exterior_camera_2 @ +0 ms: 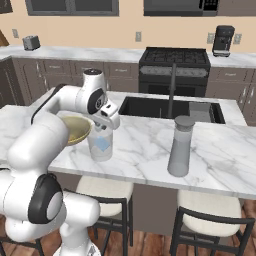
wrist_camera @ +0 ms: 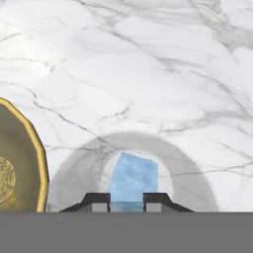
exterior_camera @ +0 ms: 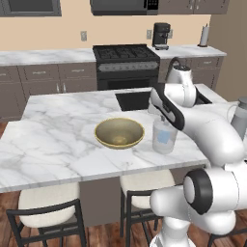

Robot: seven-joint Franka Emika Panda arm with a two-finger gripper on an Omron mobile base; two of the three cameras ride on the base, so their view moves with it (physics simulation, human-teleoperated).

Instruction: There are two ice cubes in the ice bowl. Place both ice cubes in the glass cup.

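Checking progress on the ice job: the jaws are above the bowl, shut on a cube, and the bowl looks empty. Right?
Not quite. The gripper is above the cup, not the bowl; the hand view looks straight down into the cup at the cube. The jaws are also open and empty, not shut on a cube. The rest stands: bowl apparently empty.

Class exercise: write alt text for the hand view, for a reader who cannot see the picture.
Looking straight down, the dark two-finger gripper is open and empty directly over the round mouth of a clear glass cup with a translucent pale-blue ice cube inside. The cup stands on a white marble counter, with the rim of a golden-tan bowl at the left edge.
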